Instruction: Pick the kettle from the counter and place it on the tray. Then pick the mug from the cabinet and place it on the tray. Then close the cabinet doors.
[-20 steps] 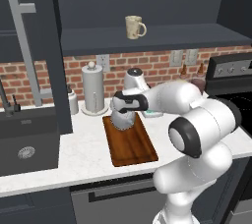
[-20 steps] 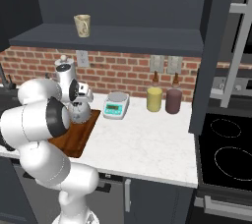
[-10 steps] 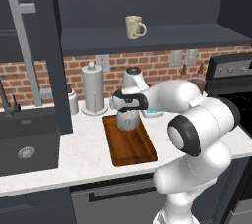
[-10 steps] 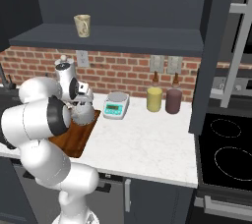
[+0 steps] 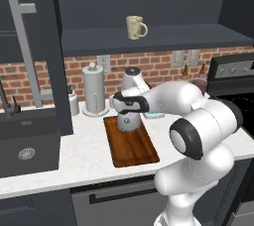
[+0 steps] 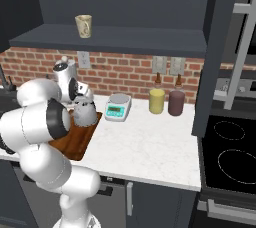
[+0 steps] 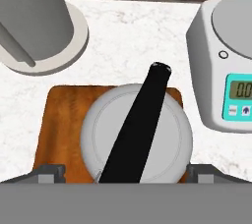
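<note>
You can see the kettle (image 5: pixel 129 121) sitting on the far end of the tray (image 5: pixel 133 148), and the tray lies flat on the white surface (image 6: pixel 150 142). The hand (image 7: pixel 126 173) is right above the kettle, looking down on its round grey top and its dark handle. Its two fingers (image 7: pixel 49 172) stand wide apart, one on each side of the kettle, and they do not pinch it, so the hand holds nothing. From the right side you can see the kettle (image 6: pixel 84 113) standing upright on the brown board, with the white arm close over it. The mug (image 5: pixel 135 27) sits up on the shelf of the cabinet (image 5: pixel 163 36), well above the tray. One of the cabinet doors (image 5: pixel 34 51) hangs open on the left, with its long silver bar. Beside the tray, at the back, stands a tall paper towel holder (image 5: pixel 93 89). A small scale (image 6: pixel 118 107) lies just beside the tray on the other side. Farther along stand a yellow pot (image 6: pixel 156 100) and a dark red pot (image 6: pixel 176 102), side by side by the brick wall.
</note>
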Available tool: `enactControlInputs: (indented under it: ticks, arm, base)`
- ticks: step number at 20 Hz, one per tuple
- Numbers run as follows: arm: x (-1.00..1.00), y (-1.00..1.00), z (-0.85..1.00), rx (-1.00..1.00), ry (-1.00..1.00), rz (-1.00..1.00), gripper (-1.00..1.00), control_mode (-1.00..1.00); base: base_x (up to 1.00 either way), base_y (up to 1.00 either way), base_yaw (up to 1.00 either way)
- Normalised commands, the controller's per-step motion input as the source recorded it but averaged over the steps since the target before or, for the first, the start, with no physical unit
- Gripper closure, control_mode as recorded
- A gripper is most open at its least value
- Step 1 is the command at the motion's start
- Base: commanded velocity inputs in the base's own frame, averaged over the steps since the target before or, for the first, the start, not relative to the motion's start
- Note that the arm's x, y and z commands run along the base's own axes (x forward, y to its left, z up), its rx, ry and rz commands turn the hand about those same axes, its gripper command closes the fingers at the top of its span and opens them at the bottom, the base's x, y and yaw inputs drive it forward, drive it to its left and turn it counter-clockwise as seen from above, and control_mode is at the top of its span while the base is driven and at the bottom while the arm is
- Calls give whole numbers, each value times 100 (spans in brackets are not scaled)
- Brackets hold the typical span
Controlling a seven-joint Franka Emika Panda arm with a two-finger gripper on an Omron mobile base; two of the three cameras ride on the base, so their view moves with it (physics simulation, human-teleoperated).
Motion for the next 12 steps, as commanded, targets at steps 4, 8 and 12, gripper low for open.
enactControlInputs:
  ticks: [4,8,12]
  arm:
    - [-2,3,28,0,-7,-5,-100,-100]
    - [-17,0,47,0,-3,-12,-100,-100]
    - [-43,0,46,2,0,-15,-100,-100]
  base:
    - [0,0,0]
    - [0,0,0]
    - [0,0,0]
